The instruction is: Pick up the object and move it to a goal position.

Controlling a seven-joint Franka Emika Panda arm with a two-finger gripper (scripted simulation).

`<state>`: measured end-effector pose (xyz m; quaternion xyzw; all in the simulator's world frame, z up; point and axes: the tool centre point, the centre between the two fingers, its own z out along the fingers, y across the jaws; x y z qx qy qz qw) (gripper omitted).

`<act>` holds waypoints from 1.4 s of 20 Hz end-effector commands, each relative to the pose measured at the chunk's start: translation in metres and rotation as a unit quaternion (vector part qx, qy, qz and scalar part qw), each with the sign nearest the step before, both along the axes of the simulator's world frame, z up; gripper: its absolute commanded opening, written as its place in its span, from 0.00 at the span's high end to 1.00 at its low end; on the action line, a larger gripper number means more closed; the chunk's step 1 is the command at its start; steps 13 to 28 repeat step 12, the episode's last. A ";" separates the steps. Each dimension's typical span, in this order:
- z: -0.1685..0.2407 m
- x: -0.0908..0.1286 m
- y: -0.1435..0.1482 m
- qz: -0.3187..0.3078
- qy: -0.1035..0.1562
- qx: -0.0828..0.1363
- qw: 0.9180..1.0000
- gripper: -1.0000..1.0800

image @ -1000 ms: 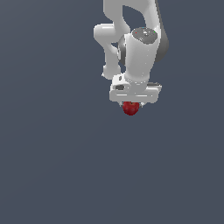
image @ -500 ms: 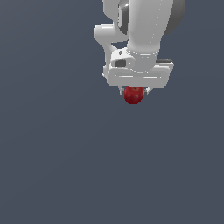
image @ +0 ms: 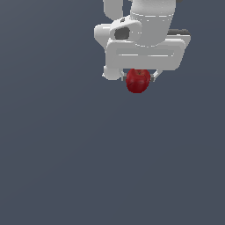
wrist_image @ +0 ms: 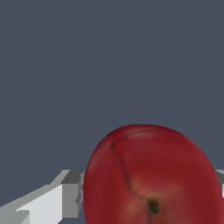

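Observation:
The object (image: 138,81) is a small glossy dark red apple-like ball, hanging just under the white hand near the top of the exterior view. My gripper (image: 138,79) is shut on it, with the fingers pressed against its two sides. The wrist view is filled low down by the same red object (wrist_image: 151,175), its dark stem pit showing, and a grey-white finger (wrist_image: 65,192) touches its side. The other finger is mostly hidden behind the fruit. The object is lifted off the dark grey floor (image: 88,167).
The white arm (image: 145,26) fills the top of the exterior view above the hand. Everywhere else there is only the plain dark grey floor, with no other objects, markers or edges in sight.
The arm with the red object has moved toward the exterior view's right and closer to the camera, so both look larger now. The grip has stayed shut throughout.

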<state>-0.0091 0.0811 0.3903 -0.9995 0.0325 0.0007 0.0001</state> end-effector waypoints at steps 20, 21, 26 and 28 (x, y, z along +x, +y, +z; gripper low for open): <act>0.034 0.010 -0.001 0.000 -0.001 0.000 1.000 1.00; 0.034 0.010 -0.001 0.000 -0.001 0.000 1.000 1.00; 0.034 0.010 -0.001 0.000 -0.001 0.000 1.000 1.00; 0.034 0.010 -0.001 0.000 -0.001 0.000 1.000 1.00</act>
